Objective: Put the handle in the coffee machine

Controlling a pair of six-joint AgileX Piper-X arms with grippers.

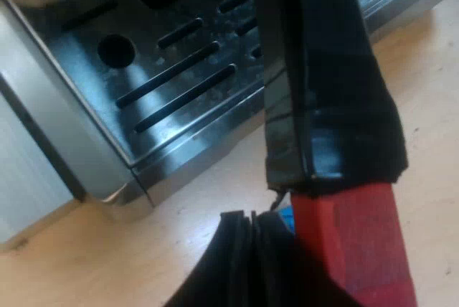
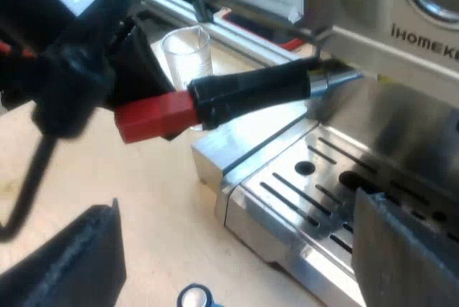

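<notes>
Your left gripper (image 1: 287, 260) is shut on nothing beside the red end of the handle (image 2: 251, 88), and the machine holds the handle up off the table (image 2: 165, 206). The handle is close to level, and its metal tip points in at the espresso machine (image 2: 409, 41) front, under the upper panel and above the back of the drip tray (image 2: 315, 192). The measuring glass (image 2: 188, 52) stands upright just behind the handle, by the machine's side. Your right gripper (image 2: 237, 264) hangs low near the tray's corner, fingers (image 2: 72, 264) spread wide, holding nothing. A small blue round thing (image 2: 193, 297) lies on the table between them, cut off by the picture's edge, so you can't tell what it is.
</notes>
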